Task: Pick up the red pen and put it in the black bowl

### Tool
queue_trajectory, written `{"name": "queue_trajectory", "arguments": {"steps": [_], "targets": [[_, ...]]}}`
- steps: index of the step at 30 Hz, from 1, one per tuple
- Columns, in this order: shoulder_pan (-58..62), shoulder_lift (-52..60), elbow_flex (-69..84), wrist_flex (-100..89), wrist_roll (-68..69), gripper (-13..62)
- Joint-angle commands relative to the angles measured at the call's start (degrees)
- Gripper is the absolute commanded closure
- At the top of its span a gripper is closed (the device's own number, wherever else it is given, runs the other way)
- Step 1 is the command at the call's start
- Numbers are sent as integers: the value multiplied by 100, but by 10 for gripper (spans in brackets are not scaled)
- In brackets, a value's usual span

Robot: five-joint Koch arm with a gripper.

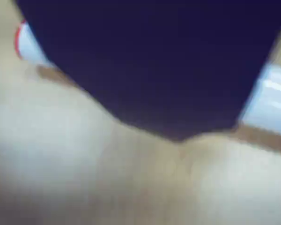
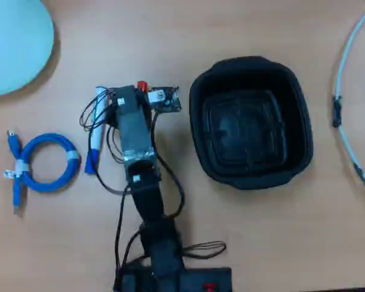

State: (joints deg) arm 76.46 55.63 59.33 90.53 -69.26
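Red pen [image 2: 141, 87] beneath the arm [image 2: 132, 128]

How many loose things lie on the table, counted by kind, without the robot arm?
Markers: 2, the red pen, mostly hidden under the arm, and the blue marker
Containers: 1, the black bowl
Plates: 1, the pale blue plate
Cables: 2, the coiled blue cable and the light blue cable at the right edge
Total: 6
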Motion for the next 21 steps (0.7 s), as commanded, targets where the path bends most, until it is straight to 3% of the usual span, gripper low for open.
{"name": "queue_trajectory", "arguments": {"steps": [1, 17, 21], "targets": [[158, -9, -343, 343, -79, -46], [369, -343, -308, 598, 589, -43], [334, -404, -299, 765, 694, 20]]}}
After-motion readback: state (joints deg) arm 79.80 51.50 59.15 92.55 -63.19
